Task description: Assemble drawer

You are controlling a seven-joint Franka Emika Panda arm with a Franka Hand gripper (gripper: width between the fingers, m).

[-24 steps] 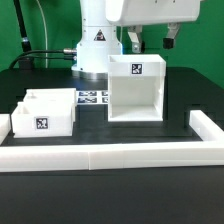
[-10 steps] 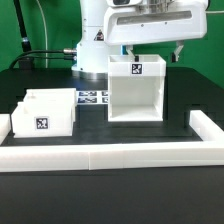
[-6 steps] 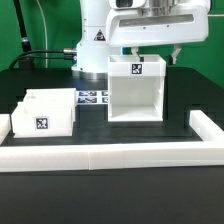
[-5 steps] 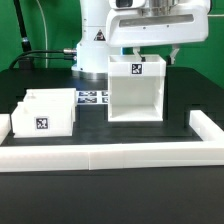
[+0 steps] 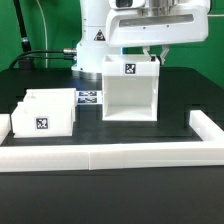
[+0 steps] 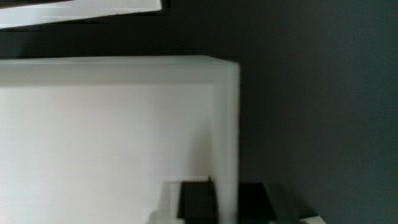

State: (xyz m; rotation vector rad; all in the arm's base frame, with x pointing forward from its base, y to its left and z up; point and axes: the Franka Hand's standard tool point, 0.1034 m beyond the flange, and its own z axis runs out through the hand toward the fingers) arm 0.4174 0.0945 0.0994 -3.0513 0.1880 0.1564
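Drawer parts sit on a dark table [image 5: 150, 135], seen from the exterior view. At middle left, the front tray [image 5: 42, 122] shows a black-and-white square tag on its near face, and the rear tray [image 5: 52, 97] stands right behind it. Just right of them, the marker board [image 5: 90, 98] lies flat, partly hidden behind the housing [image 5: 128, 95]. This large open white box stands at the frame's centre with a tag on its top front edge.

Above the housing's upper right corner, the gripper [image 5: 152, 55] reaches down onto the top edge. In the wrist view its dark fingers [image 6: 196, 205] sit close on either side of one thin housing wall, closed onto it.

A long low border wall [image 5: 100, 157] runs across the lower frame and turns back at the right.
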